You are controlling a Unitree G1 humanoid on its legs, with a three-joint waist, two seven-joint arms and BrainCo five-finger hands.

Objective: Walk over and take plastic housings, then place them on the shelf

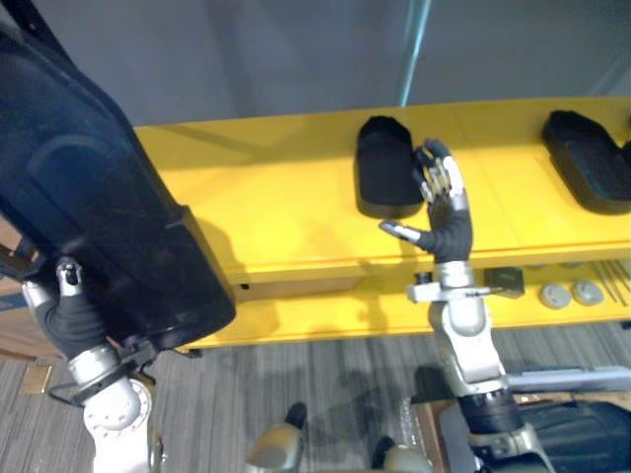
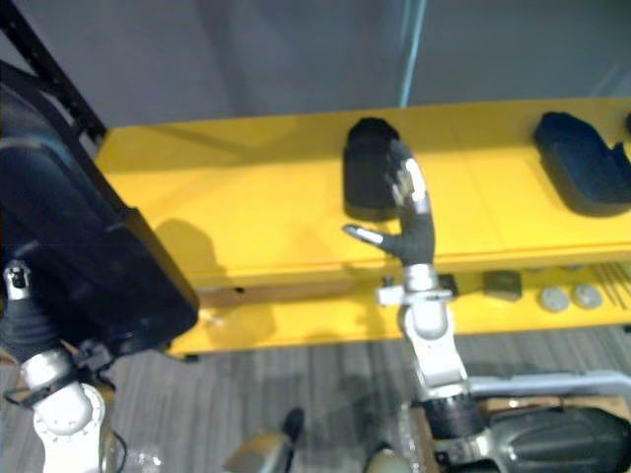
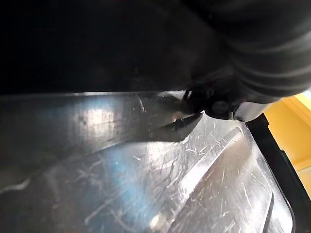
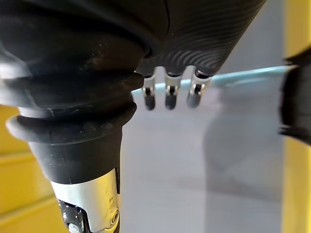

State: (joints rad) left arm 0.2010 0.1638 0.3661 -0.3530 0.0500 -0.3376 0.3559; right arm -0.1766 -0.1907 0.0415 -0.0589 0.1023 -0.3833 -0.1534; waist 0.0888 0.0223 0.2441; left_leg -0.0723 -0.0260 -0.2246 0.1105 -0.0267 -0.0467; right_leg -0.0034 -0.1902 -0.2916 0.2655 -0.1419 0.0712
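The right hand (image 1: 446,209) hovered spread, empty, over the shelf (image 1: 276,202). The left hand (image 1: 71,317) had a hold on the large housing (image 1: 99,197) that I could not tell; borne one-armed, it might slip or strike the shelf

A black housing (image 1: 385,168) and a second housing (image 1: 590,163) were laid well apart on the yellow shelf (image 1: 276,212); grey discs (image 1: 555,295) were set on its lower ledge (image 1: 325,315).

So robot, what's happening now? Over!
Right hand open, raised before shelf. Left hand at big black housing, held up. Smaller housing on shelf near right hand.
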